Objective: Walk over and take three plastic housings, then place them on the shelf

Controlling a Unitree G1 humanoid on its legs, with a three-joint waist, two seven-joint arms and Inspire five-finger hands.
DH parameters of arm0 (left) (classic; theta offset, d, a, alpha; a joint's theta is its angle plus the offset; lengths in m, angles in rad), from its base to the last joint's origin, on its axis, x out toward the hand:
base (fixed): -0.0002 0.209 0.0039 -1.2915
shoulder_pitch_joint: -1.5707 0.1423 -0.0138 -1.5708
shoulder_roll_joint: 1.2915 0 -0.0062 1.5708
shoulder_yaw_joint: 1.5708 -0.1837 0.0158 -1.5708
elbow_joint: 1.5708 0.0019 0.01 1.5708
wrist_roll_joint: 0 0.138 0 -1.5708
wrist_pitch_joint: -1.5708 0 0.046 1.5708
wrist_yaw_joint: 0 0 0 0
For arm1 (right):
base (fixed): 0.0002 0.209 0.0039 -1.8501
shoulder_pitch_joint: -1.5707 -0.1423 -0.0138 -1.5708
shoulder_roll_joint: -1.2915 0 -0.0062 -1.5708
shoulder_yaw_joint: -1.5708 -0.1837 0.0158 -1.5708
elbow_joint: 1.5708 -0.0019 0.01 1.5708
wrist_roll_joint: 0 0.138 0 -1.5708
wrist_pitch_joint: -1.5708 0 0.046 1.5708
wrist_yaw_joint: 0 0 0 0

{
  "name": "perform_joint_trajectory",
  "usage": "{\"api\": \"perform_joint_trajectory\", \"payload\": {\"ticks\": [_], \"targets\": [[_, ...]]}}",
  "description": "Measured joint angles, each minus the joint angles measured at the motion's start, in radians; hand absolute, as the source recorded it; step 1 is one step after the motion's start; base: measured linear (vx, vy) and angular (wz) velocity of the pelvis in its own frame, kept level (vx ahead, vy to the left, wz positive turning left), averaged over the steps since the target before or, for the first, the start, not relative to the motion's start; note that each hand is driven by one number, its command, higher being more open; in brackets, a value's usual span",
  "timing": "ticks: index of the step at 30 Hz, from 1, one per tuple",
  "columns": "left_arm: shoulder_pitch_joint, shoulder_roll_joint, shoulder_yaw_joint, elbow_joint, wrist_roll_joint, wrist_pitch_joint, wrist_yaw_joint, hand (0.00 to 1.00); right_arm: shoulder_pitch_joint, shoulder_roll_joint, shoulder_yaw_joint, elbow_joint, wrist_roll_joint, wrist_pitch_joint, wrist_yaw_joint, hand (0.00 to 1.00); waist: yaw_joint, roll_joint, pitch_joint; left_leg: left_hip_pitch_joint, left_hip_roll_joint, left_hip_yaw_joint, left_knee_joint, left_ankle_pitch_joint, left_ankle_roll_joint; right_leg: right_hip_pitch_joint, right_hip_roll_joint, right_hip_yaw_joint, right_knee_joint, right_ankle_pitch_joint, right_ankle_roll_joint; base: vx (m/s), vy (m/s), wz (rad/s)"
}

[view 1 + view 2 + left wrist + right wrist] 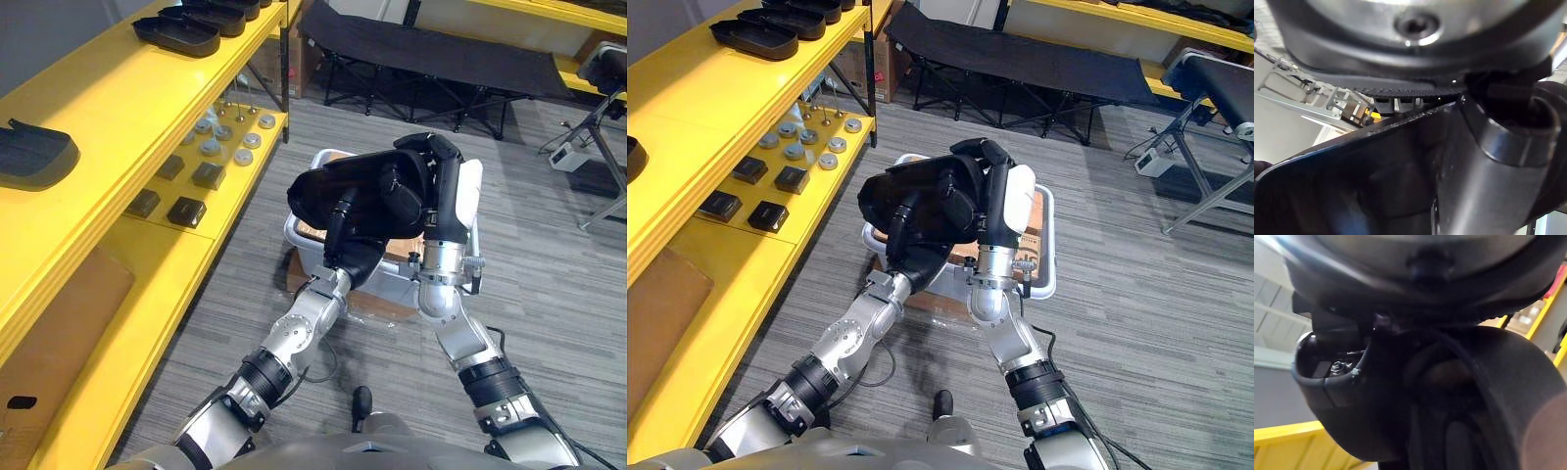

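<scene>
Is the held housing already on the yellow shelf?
No, the left hand and right hand hold the housing above the grey bin, apart from the shelf.

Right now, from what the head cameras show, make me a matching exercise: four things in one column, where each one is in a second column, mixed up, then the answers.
Things
A. large black plastic housing
B. white plastic bin
C. round silver metal parts
D. black folding cot

Places
1. on the lower level of the yellow shelf
2. standing on the grey floor at the far side
3. held between the left hand and the right hand
4. on a cardboard box, below the hands

Pairs: A-3, B-4, C-1, D-2
</scene>
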Motion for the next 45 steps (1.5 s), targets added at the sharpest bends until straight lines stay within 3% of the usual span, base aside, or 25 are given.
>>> {"api": "perform_joint_trajectory", "payload": {"ticks": [9, 12, 13, 15, 18, 22, 29, 33, 39, 42, 45], "targets": [[0.002, -0.021, -0.015, 0.000, 0.000, -0.139, 0.003, 0.00, 0.056, 0.084, 0.052, -0.006, 0.016, -0.001, -0.058, 0.00, -0.002, -0.001, 0.000, 0.000, 0.001, 0.001, 0.000, -0.003, -0.002, -0.001, 0.000, 0.000, 0.000, -0.003, -0.002, 0.00, 0.000, 0.00], [0.016, -0.025, -0.015, 0.000, 0.000, -0.154, -0.015, 0.00, 0.076, 0.120, 0.061, -0.005, 0.007, 0.004, -0.076, 0.00, 0.002, -0.002, -0.001, 0.000, 0.000, 0.002, 0.000, -0.005, -0.001, -0.001, 0.000, 0.000, 0.000, -0.004, -0.001, 0.00, 0.000, 0.00], [0.023, -0.025, -0.015, 0.000, 0.000, -0.160, -0.025, 0.00, 0.076, 0.122, 0.063, -0.004, 0.006, 0.005, -0.077, 1.00, 0.003, -0.003, -0.001, 0.000, 0.000, 0.003, 0.000, -0.006, -0.001, -0.001, 0.000, 0.001, 0.000, -0.006, 0.001, 0.00, 0.000, 0.00], [0.033, -0.025, -0.014, 0.000, 0.000, -0.171, -0.036, 0.00, 0.082, 0.131, 0.071, -0.001, 0.006, 0.004, -0.078, 1.00, 0.003, -0.005, -0.003, 0.000, 0.000, 0.004, 0.000, -0.007, -0.001, -0.001, 0.000, 0.001, 0.000, -0.007, 0.001, 0.00, 0.000, 0.00], [0.043, -0.029, 0.000, -0.001, 0.130, -0.243, -0.017, 0.00, 0.121, 0.132, 0.103, 0.000, 0.000, -0.007, -0.060, 1.00, 0.004, -0.009, -0.005, 0.000, 0.001, 0.010, 0.000, -0.009, -0.001, -0.006, 0.000, 0.008, 0.000, -0.007, 0.001, 0.00, 0.000, -0.06], [0.052, -0.031, 0.102, -0.039, 0.539, -0.295, 0.141, 0.00, 0.194, 0.135, 0.131, -0.001, 0.023, -0.036, -0.005, 1.00, 0.000, -0.009, -0.005, 0.001, 0.000, 0.015, 0.001, -0.010, -0.001, -0.009, 0.001, 0.009, 0.003, -0.004, -0.003, 0.00, 0.000, -0.01], [0.089, -0.051, 0.263, -0.191, 1.157, -0.284, 0.444, 0.00, 0.236, 0.147, 0.132, -0.065, 0.104, -0.015, 0.058, 1.00, 0.000, 0.001, -0.011, 0.008, -0.001, 0.015, 0.001, -0.012, -0.001, -0.006, 0.000, 0.009, 0.009, -0.006, -0.004, 0.00, 0.000, 0.00], [0.093, -0.057, 0.340, -0.222, 1.535, -0.211, 0.622, 0.00, 0.240, 0.159, 0.130, -0.068, 0.159, 0.029, 0.084, 1.00, 0.001, 0.012, -0.016, 0.017, -0.002, 0.011, 0.001, -0.021, -0.009, 0.002, 0.000, 0.004, 0.007, -0.014, -0.003, 0.00, 0.000, 0.03], [0.133, -0.051, 0.520, -0.311, 1.888, -0.151, 0.772, 0.00, 0.333, 0.162, 0.036, -0.066, 0.253, 0.097, 0.093, 1.00, 0.001, 0.038, -0.031, 0.015, -0.002, 0.010, 0.001, -0.021, -0.006, 0.001, 0.000, 0.003, 0.003, -0.017, -0.005, 0.00, 0.000, 0.00], [0.166, -0.017, 0.590, -0.340, 2.068, -0.105, 0.823, 0.00, 0.354, 0.131, 0.020, -0.066, 0.346, 0.081, 0.158, 1.00, -0.002, 0.052, -0.041, 0.016, -0.002, 0.010, 0.001, -0.021, -0.005, 0.001, 0.001, 0.003, 0.002, -0.015, -0.007, 0.00, 0.000, 0.00], [0.180, 0.013, 0.596, -0.340, 2.187, -0.071, 0.815, 0.00, 0.353, 0.115, 0.032, -0.070, 0.500, 0.024, 0.306, 1.00, 0.001, 0.056, -0.043, 0.016, 0.001, 0.010, 0.001, -0.022, -0.006, 0.002, 0.003, 0.003, 0.002, -0.015, -0.007, 0.00, 0.000, 0.00]]}}
